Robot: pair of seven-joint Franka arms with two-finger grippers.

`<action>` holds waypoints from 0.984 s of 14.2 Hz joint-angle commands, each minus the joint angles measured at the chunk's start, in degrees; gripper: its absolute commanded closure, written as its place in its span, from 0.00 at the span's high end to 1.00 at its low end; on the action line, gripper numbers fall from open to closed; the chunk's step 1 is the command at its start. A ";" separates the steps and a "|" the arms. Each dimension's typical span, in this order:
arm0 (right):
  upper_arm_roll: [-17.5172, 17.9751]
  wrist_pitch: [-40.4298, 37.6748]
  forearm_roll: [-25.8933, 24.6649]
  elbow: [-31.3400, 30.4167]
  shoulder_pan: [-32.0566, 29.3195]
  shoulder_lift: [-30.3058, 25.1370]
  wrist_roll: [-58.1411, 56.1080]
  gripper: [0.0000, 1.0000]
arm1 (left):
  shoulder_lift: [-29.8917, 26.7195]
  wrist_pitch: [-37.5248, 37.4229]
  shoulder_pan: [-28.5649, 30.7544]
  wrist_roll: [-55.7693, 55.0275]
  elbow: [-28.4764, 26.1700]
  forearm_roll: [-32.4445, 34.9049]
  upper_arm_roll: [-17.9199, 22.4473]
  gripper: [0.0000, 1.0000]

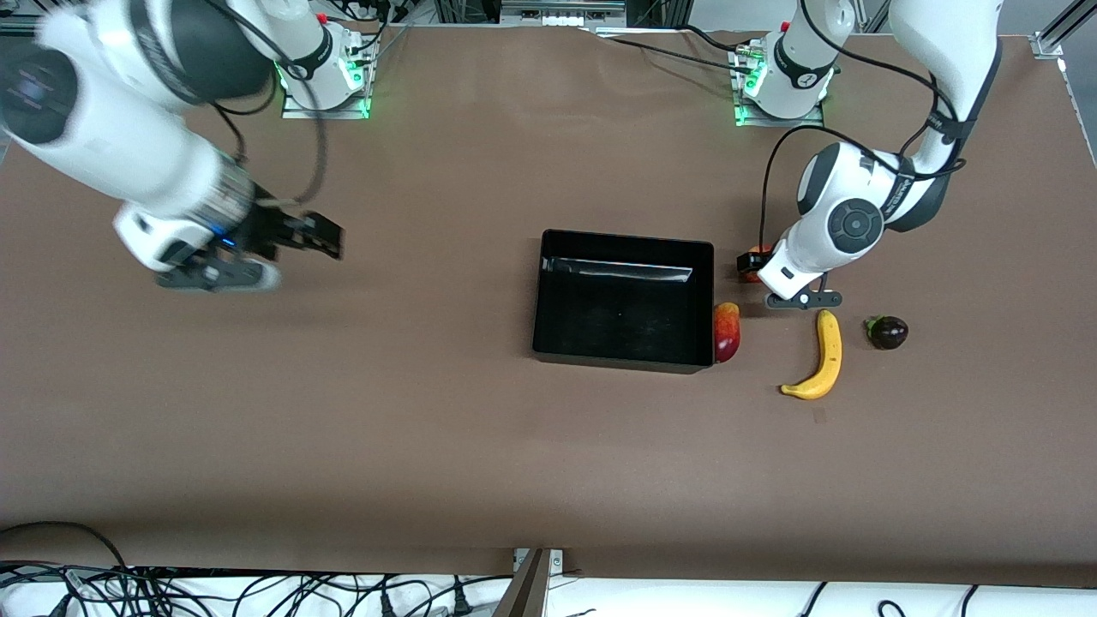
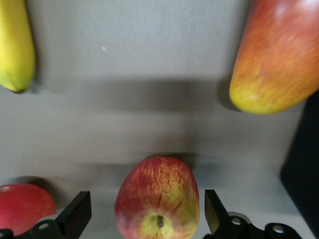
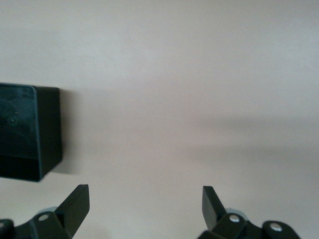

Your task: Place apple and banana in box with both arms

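Nearest the front camera lies the long, curved bright-yellow banana (image 1: 821,360), on the table well clear of both grippers, not yet picked up.

Starting at the right arm's end, the right gripper (image 1: 321,236) hangs over bare brown table (image 1: 411,411), its 2 fingers spread and holding nothing. That arm is raised high and angled toward the middle, well apart from the shallow glossy black plastic box (image 1: 626,242), which looks empty.

An oblong red-and-yellow mango (image 1: 727,332) rests against the box's wall toward the left arm's end.

The left arm is folded down steeply beside it. The left gripper (image 2: 147,209) is low at the small round red apple with yellow streaks (image 2: 158,201), fingers spread on either side with a gap to each, so not yet pinching. The apple sits on the table near the box's corner.

A plain red round fruit (image 2: 22,206) lies just beside 1 finger, and a dark purple round fruit (image 1: 888,332) lies past the banana.

My worry: an off-centre squeeze could roll the apple out, or that finger could knock the red fruit. With the banana at the left arm's end, the right arm would have to reach over the box, and the 2 arms could crowd each other.
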 commanded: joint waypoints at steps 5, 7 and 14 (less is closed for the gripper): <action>7.43 -1.68 -8.00 -9.99 -8.29 -12.86 -5.28 1.00 | 0.99 -1.88 0.22 -0.50 2.22 1.03 -0.55 0.14; 16.75 -1.86 -8.00 -9.37 -18.75 -12.68 -8.09 1.00 | 0.90 -11.15 0.05 -0.50 9.74 1.03 -0.55 0.08; 35.24 -2.12 -8.08 -6.55 -42.61 -11.36 -15.40 1.00 | 4.93 -31.25 -9.95 -4.79 34.82 -2.38 -1.69 0.09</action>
